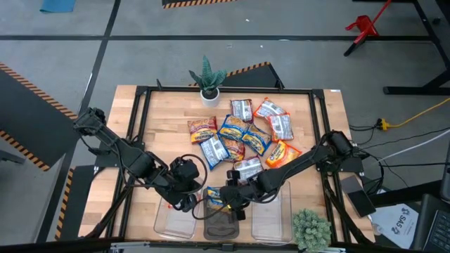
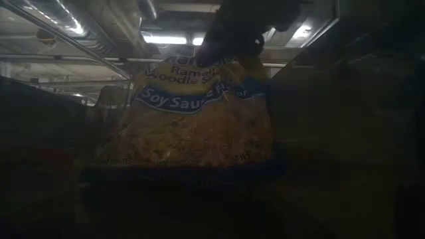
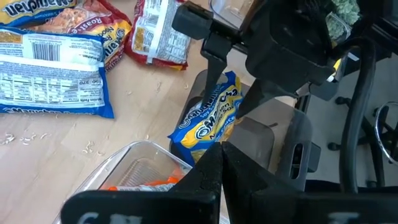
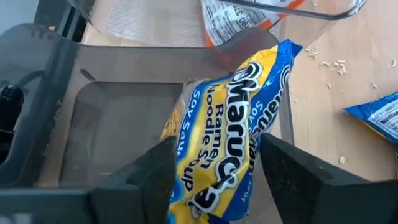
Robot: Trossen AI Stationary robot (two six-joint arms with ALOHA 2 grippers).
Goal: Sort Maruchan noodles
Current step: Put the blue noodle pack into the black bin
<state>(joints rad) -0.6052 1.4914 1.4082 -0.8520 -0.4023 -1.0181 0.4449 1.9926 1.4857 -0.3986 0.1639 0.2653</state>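
Right wrist view: the right gripper [image 4: 211,168] clamps a blue-and-yellow packet [image 4: 233,124] between its two fingers, over the grey middle bin [image 4: 112,106]. The wrapper reads "Maruchan", "Ramen Noodle Soup" and "Soy Sau", the remainder running out of sight behind a finger.

High view: the same right gripper [image 1: 230,199] sits at lower centre of the frame, above the middle bin [image 1: 220,223] in a row of three bins along the bottom edge. The left gripper [image 1: 188,202] is just to its left, jaws fully closed with nothing between them, over the clear left bin [image 1: 174,219]. The remaining noodle packets [image 1: 242,135] lie in a loose pile at frame centre; their labels are too small to read here. A potted plant [image 1: 209,83] stands above the pile.

Low view: the frame is dark. Only "Ramen Noodle S" and "Soy Sauce F" are legible on the held packet [image 2: 192,113]; its top is covered by the gripper.

Left wrist view: at upper left, one packet back [image 3: 53,74] shows a barcode and a nutrition panel. An orange packet in the clear bin [image 3: 134,168] is largely hidden.
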